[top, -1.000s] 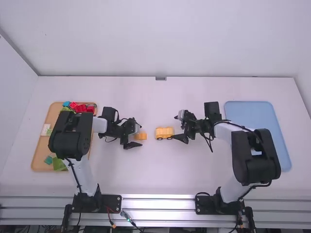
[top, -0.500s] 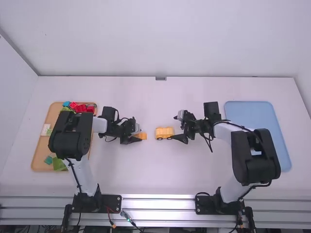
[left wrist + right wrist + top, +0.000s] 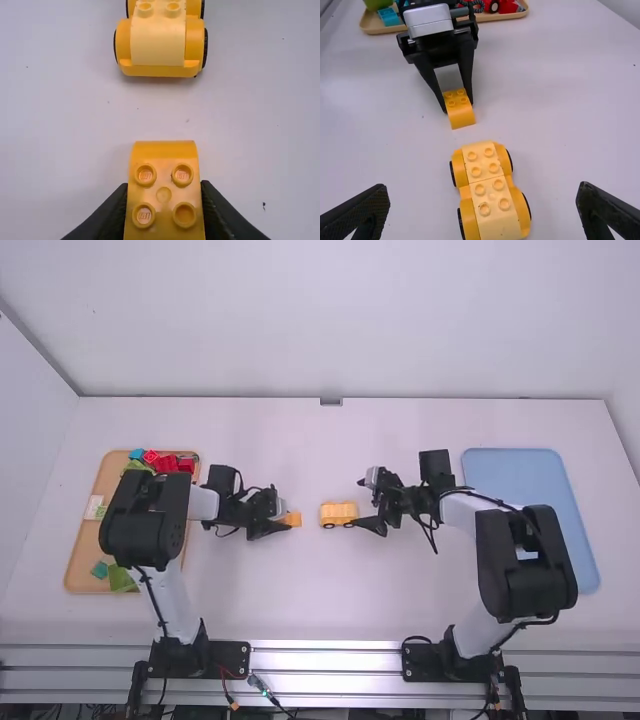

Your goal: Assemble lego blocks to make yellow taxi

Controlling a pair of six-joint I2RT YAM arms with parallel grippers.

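free gap, block [image 3: 164,194] and car [image 3: 158,44] either side

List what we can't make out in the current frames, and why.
- High view: tan tray's middle, behind the left arm.
- High view: part of the blue tray, behind the right arm.
- Left wrist view: yellow car's far end, past the top edge.
- Same view: gripped block's rear, past the bottom edge.
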